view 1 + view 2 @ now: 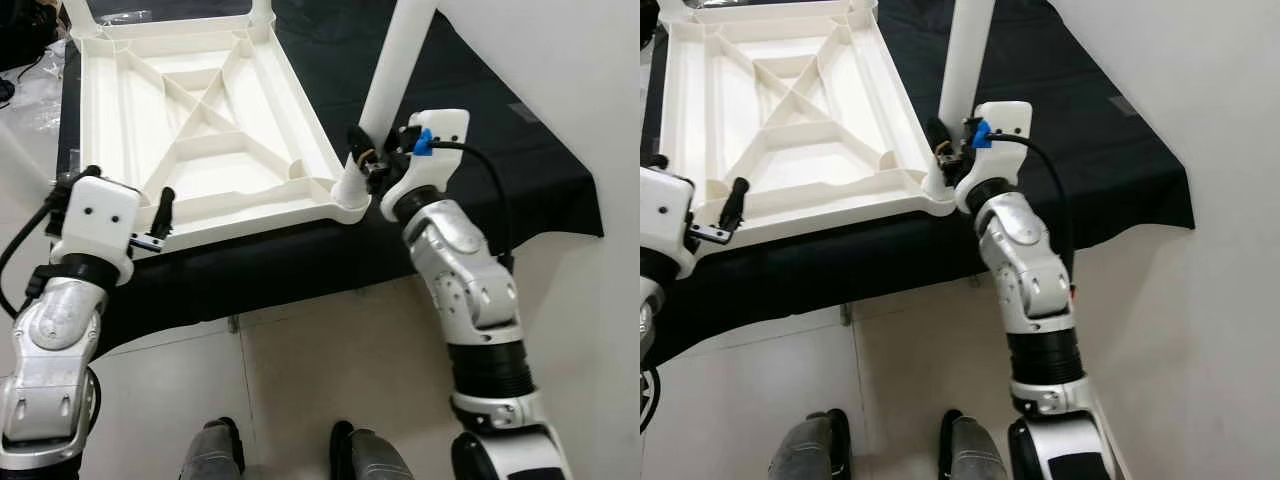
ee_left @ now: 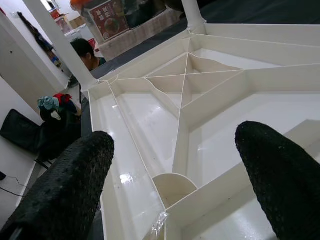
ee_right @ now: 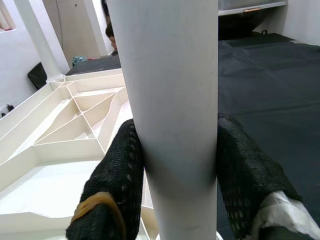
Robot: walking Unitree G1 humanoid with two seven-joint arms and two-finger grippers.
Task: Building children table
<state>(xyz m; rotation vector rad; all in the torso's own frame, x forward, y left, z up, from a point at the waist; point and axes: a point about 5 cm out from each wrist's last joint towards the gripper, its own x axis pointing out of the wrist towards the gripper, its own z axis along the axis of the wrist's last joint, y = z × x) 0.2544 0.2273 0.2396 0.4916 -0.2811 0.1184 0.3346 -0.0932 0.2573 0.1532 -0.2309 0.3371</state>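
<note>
On the upturned white tabletop point(image 1: 200, 120) two far legs are fitted; the near-right leg point(image 1: 395, 85) is gripped in its socket by the right gripper point(image 1: 362, 168); the near-left leg point(image 2: 173, 185) is fitted too, the left gripper point(image 1: 160, 215) held wide beside it.

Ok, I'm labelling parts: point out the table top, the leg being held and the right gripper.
table top point(image 1: 205, 130): left eye view, ribbed underside.
leg point(image 1: 395, 80): left eye view, shaft.
right gripper point(image 3: 177, 170): right wrist view, between fingertips.

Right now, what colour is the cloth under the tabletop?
Black cloth, clearest in the left eye view.
</note>
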